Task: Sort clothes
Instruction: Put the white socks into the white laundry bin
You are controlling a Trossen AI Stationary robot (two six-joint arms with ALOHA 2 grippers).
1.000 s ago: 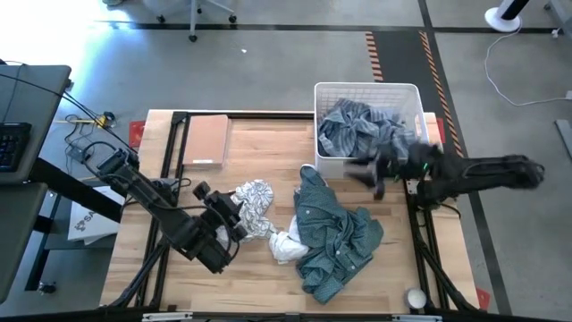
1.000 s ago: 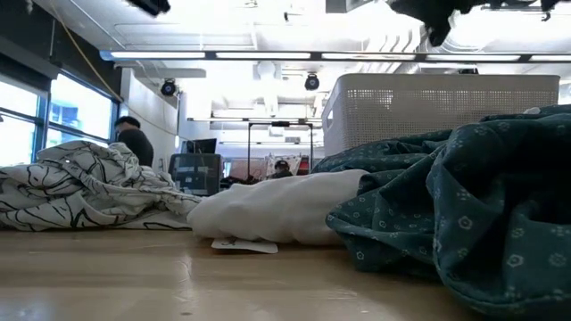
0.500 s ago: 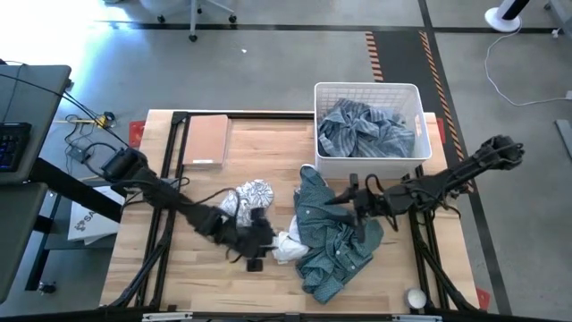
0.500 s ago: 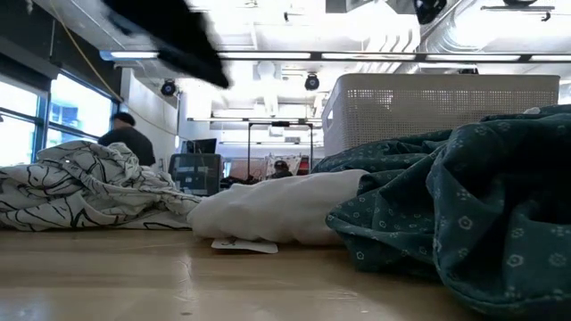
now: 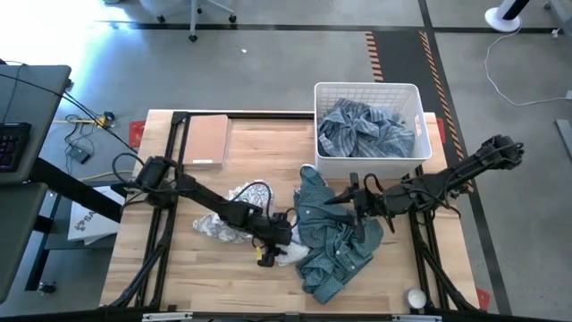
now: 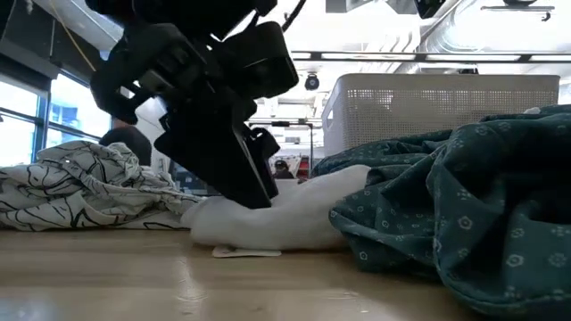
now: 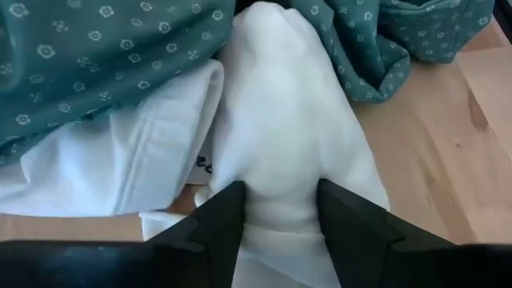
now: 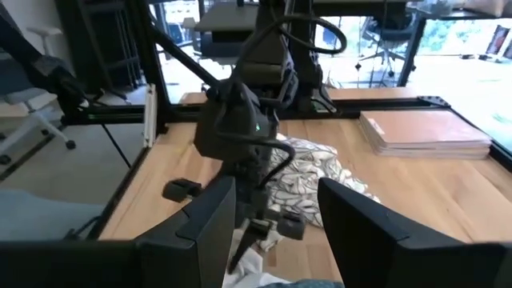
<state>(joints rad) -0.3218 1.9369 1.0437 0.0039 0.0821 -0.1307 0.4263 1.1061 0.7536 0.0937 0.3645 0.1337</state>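
A plain white garment (image 5: 288,252) lies on the table between a white garment with a dark line pattern (image 5: 234,201) and a crumpled dark green printed shirt (image 5: 335,237). My left gripper (image 5: 273,240) is down on the plain white garment, open, with a ridge of it between the fingers (image 7: 276,196). My right gripper (image 5: 350,199) hovers open and empty over the green shirt's far part, pointing toward the left arm (image 8: 276,192). Blue-grey striped clothes (image 5: 366,130) fill the white basket (image 5: 366,88). My left gripper's open fingers (image 7: 228,210) stand astride a raised ridge of the plain white garment (image 7: 280,172), and the cloth lies against both fingers' inner sides. They come from above, slanting toward the table's right. The garment rests on the table, slack, its right edge against the green shirt.
A brown flat board (image 5: 206,139) lies at the table's far left. A small white round object (image 5: 416,297) sits at the near right corner. Bare wood shows along the near left edge. A person shows in the room behind (image 6: 125,143).
My left gripper has gone toward the table's right and come down onto the plain white garment. My right gripper left the basket, moved toward the near edge to above the green shirt, then held still.
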